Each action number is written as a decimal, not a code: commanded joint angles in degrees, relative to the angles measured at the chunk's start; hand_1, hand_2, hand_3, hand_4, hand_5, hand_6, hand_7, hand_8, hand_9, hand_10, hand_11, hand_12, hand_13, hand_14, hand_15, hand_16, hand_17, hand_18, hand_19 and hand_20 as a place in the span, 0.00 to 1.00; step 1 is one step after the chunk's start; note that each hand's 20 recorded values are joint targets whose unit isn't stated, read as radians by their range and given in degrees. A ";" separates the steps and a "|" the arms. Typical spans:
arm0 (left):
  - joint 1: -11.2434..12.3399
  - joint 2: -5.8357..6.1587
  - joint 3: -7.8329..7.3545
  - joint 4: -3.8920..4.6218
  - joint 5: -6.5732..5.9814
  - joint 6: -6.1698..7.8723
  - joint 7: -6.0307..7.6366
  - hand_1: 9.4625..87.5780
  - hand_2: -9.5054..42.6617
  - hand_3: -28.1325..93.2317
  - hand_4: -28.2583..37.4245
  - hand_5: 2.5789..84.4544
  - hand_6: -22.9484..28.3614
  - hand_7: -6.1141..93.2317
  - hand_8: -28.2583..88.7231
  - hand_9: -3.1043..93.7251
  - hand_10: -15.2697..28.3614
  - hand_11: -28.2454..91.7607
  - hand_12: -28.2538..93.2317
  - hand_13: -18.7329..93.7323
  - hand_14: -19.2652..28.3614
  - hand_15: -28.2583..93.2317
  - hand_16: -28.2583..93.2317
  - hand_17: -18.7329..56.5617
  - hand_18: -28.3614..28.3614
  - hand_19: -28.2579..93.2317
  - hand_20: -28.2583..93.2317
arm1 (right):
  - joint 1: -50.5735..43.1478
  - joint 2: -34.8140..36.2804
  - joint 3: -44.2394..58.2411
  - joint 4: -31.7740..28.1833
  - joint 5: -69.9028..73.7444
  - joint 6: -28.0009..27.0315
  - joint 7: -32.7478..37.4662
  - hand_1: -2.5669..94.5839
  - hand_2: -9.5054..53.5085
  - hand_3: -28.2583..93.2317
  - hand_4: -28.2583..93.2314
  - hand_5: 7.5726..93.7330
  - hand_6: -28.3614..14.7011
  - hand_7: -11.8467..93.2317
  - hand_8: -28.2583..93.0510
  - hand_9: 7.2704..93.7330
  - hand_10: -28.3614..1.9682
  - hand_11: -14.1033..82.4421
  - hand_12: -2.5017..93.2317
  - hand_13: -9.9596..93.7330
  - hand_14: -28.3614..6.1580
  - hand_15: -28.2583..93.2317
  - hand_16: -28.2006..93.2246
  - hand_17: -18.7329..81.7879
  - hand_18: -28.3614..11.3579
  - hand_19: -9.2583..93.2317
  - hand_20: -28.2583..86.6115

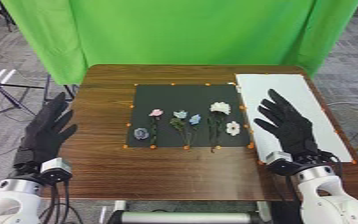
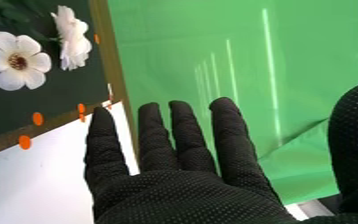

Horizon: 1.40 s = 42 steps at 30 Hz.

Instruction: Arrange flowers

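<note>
The dark mat [image 1: 167, 94] lies on the brown bench [image 1: 122, 172], and the flowers are all laid on it. Toward the mat's left side is a grey-blue flower [image 1: 141, 133], and just beside it a pink flower [image 1: 156, 113] with its stem pointing toward the mat's near edge. Around the mat's middle are a pale blue flower [image 1: 180, 114] and, next to it, a second blue flower [image 1: 195, 119], their stems running down close together to the near edge. Toward the mat's right side is a full white flower [image 1: 220, 107], its stem reaching just past the near edge, and nearer the mat's right edge an open white flower [image 1: 233, 128], with a brown centre in the right wrist view.

A white sheet [image 1: 316, 135] lies to the right of the mat, with a narrow strip of bench between them. Orange dots [image 1: 187, 147] line the mat's border. A green cloth [image 1: 193, 32] hangs beyond the mat, past the bench's far edge.

The right hand [image 1: 291, 131] is over the white sheet, to the right of the mat, its fingers straight and spread. In the right wrist view the fingers of the right hand [image 2: 189, 195] are likewise straight, with gaps between them. The left hand [image 1: 42, 135] is well to the left of the mat, by the bench's left edge, its fingers extended and slightly apart.
</note>
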 commanded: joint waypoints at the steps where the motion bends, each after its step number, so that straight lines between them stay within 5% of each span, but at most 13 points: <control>1: -1.17 -0.32 -0.12 0.33 0.14 -0.78 -1.08 0.16 0.12 0.79 0.00 0.19 0.46 0.25 0.16 0.16 0.52 0.28 0.44 0.24 0.63 0.30 0.32 0.04 0.83 0.50 0.30 | -0.47 0.39 -0.53 0.05 0.42 0.43 -0.92 0.14 0.14 0.90 0.03 0.22 0.57 0.21 0.17 0.23 0.51 0.15 0.29 0.28 0.49 0.19 0.57 0.15 0.22 0.40 0.42; 7: 1.09 -1.73 -1.03 -0.35 -1.05 -1.63 -1.87 0.16 0.12 0.79 0.00 0.19 0.46 0.25 0.16 0.17 0.53 0.28 0.44 0.24 0.63 0.31 0.32 0.04 0.83 0.51 0.30 | -0.64 -0.41 -0.90 0.39 0.59 0.31 -1.86 0.15 0.14 0.90 0.03 0.22 0.59 0.21 0.17 0.24 0.55 0.15 0.29 0.29 0.49 0.20 0.57 0.16 0.23 0.40 0.42; 12: -1.00 -0.48 -0.28 0.51 -0.93 -2.14 -2.39 0.16 0.13 0.79 0.00 0.19 0.46 0.25 0.16 0.17 0.53 0.29 0.43 0.25 0.63 0.32 0.32 0.05 0.83 0.51 0.30 | -0.80 0.69 -0.90 -0.03 0.85 2.31 -1.37 0.15 0.15 0.90 0.03 0.23 0.59 0.21 0.17 0.25 0.55 0.15 0.29 0.30 0.50 0.20 0.57 0.17 0.23 0.40 0.42; 17: 1.74 -2.00 -1.09 -0.31 -1.35 -2.54 -3.16 0.16 0.13 0.79 0.00 0.19 0.46 0.25 0.16 0.17 0.53 0.29 0.42 0.25 0.64 0.32 0.31 0.05 0.83 0.51 0.30 | 0.55 -0.27 -2.09 0.70 -0.31 1.11 -1.43 0.15 0.15 0.90 0.03 0.22 0.59 0.21 0.17 0.24 0.53 0.15 0.29 0.29 0.50 0.20 0.56 0.17 0.23 0.40 0.42; 19: 1.27 -1.73 -1.16 -0.03 -0.82 -3.21 -3.51 0.16 0.13 0.79 0.00 0.19 0.46 0.25 0.16 0.17 0.53 0.30 0.42 0.25 0.64 0.33 0.31 0.05 0.83 0.51 0.30 | 0.54 0.73 -2.05 0.38 -0.83 1.74 -1.36 0.15 0.15 0.90 0.03 0.22 0.59 0.21 0.17 0.24 0.54 0.15 0.29 0.29 0.50 0.20 0.56 0.17 0.23 0.40 0.42; 23: -0.77 -0.31 -0.42 0.63 -0.73 -2.98 -3.08 0.16 0.13 0.79 0.00 0.19 0.46 0.25 0.16 0.17 0.53 0.30 0.42 0.25 0.64 0.33 0.31 0.05 0.83 0.51 0.30 | 0.71 1.37 -2.01 0.48 0.18 2.75 -1.32 0.14 0.15 0.90 0.03 0.22 0.59 0.21 0.17 0.24 0.54 0.15 0.29 0.29 0.50 0.20 0.56 0.17 0.23 0.40 0.43; 27: 1.21 -2.03 -0.54 -0.02 -1.23 -2.64 -3.60 0.16 0.14 0.79 0.00 0.19 0.46 0.25 0.16 0.17 0.53 0.30 0.42 0.25 0.64 0.33 0.30 0.05 0.83 0.51 0.30 | -0.54 -0.08 -1.86 0.34 0.01 1.58 -0.54 0.14 0.15 0.90 0.03 0.22 0.59 0.21 0.17 0.24 0.53 0.15 0.29 0.29 0.50 0.20 0.56 0.17 0.23 0.39 0.43; 30: 0.85 -1.68 -0.55 0.21 -0.69 -3.43 -3.79 0.16 0.14 0.79 0.00 0.19 0.46 0.25 0.16 0.17 0.54 0.30 0.42 0.25 0.64 0.33 0.30 0.05 0.83 0.51 0.30 | -1.54 0.33 -0.96 -0.25 -1.11 1.75 -1.27 0.14 0.16 0.90 0.03 0.22 0.58 0.21 0.17 0.24 0.53 0.15 0.29 0.29 0.50 0.20 0.56 0.17 0.23 0.39 0.43; 33: -0.08 -0.69 -0.68 0.36 -0.34 -2.56 -2.93 0.16 0.14 0.79 0.00 0.19 0.46 0.25 0.16 0.17 0.53 0.30 0.41 0.25 0.64 0.33 0.30 0.05 0.83 0.51 0.30 | -0.71 0.22 -1.01 0.00 -0.06 1.91 -0.95 0.14 0.16 0.90 0.03 0.22 0.58 0.21 0.17 0.24 0.53 0.15 0.29 0.29 0.50 0.20 0.56 0.17 0.23 0.39 0.43; 39: 2.37 -2.22 -1.20 -0.45 -1.03 -2.25 -2.95 0.16 0.14 0.79 0.00 0.19 0.46 0.25 0.16 0.17 0.54 0.30 0.42 0.25 0.64 0.33 0.30 0.05 0.83 0.51 0.30 | -0.18 -0.09 -1.83 0.31 -0.22 1.58 -0.46 0.14 0.16 0.90 0.03 0.21 0.58 0.21 0.17 0.23 0.53 0.15 0.29 0.28 0.50 0.20 0.56 0.17 0.23 0.39 0.42; 42: -0.02 -1.19 -0.13 0.45 -0.90 -1.80 -2.39 0.16 0.14 0.79 0.00 0.19 0.46 0.25 0.16 0.17 0.54 0.30 0.41 0.25 0.64 0.33 0.30 0.05 0.83 0.51 0.30 | -0.63 0.60 -0.91 -0.18 0.65 2.62 -0.51 0.14 0.16 0.90 0.03 0.21 0.58 0.21 0.17 0.23 0.53 0.15 0.29 0.28 0.50 0.20 0.56 0.17 0.23 0.39 0.42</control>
